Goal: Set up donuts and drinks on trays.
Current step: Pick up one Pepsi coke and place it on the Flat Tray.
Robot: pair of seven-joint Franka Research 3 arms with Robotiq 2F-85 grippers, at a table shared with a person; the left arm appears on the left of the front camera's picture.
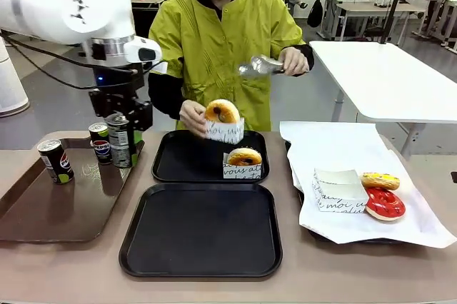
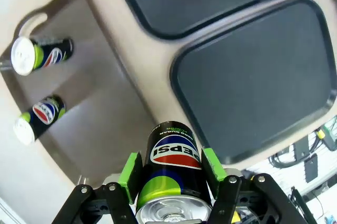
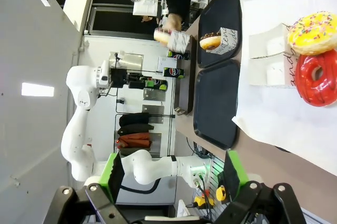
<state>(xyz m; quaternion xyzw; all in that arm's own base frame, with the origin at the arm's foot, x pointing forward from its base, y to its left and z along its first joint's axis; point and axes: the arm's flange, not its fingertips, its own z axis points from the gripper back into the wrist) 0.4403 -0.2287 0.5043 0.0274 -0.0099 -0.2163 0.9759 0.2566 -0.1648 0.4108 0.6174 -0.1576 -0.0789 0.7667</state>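
Clamping a Pepsi can [image 2: 167,188], left pincer [image 2: 171,174], logo [image 2: 175,154] readable from wrist view

You see a black near tray [image 1: 200,265] and black far tray [image 1: 182,158], a brown left tray [image 1: 43,211], a dark Pepsi can [image 2: 171,171] with red-white-blue logo and green band, a red-glazed donut [image 1: 385,204], and a yellow sprinkled donut [image 1: 380,180].

One boxed donut [image 1: 244,163] stood on the far black tray [image 1: 178,165], just beyond the near tray [image 1: 200,229]; an upright can [image 1: 118,143] sat in the left hand [image 2: 171,171].
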